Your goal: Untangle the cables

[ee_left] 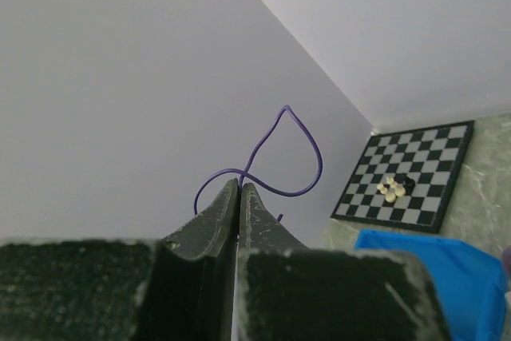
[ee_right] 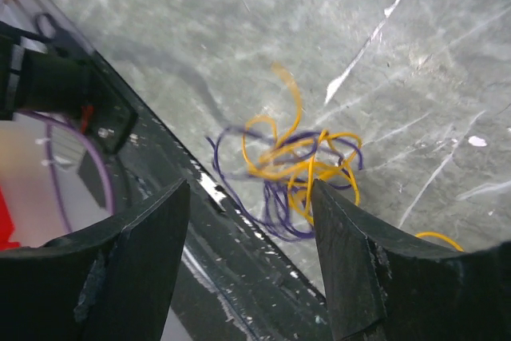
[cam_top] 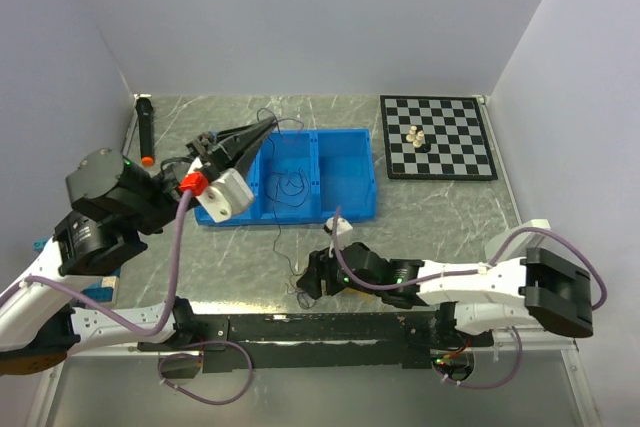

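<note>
The step in hand looks like drawing one strand clear of the knot. The left gripper (ee_left: pixel 239 189) is raised over the blue bin (cam_top: pixel 348 177), its jaws pressed together on a single purple cable (ee_left: pixel 307 141) whose loop curls up past the fingertips; whether that strand runs down to the knot I cannot tell; the right gripper (ee_right: pixel 249 197) sits low at the near edge of the worktop (cam_top: pixel 440 217), jaws standing apart with nothing between them; the tangle of cables (ee_right: pixel 297 167) — yellow-orange and purple strands wound through each other — lies on the worktop just beyond the spread fingers, apparently untouched; a few thin strands also lie inside the bin. The next move, I judge, calls for the right gripper to settle on one yellow strand at the tangle's rim, close on that alone and draw it sideways; seizing the whole clump would likely only tighten it.
</note>
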`<move>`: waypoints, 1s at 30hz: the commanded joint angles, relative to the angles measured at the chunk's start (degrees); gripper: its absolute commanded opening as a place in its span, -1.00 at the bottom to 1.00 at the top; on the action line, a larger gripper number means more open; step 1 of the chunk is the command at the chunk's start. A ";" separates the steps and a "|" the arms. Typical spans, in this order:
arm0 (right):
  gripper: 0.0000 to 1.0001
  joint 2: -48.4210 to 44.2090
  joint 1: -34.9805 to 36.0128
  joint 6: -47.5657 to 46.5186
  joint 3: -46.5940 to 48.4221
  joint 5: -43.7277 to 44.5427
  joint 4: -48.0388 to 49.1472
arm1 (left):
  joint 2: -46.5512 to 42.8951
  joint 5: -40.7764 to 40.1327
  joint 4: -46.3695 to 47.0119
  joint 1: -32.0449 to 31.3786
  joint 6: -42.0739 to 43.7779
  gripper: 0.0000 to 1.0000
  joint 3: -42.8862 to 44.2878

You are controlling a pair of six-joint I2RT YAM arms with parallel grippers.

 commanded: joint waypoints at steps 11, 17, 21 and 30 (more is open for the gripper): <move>0.13 16.50 -0.03 1.94 5.19 1.04 6.15 | -1.30 0.76 1.60 0.09 -2.71 -0.88 -0.51; -0.13 13.97 -0.03 3.00 4.40 3.06 1.94 | -2.18 0.59 -0.16 0.09 -1.93 -0.89 -0.59; -0.19 7.39 0.15 2.74 1.24 4.47 -2.89 | -3.50 0.59 -0.69 0.09 0.70 -0.92 -2.44; 0.15 -3.18 0.59 2.65 -2.64 6.84 -9.84 | -5.26 0.94 -1.22 0.09 3.17 -0.99 -4.99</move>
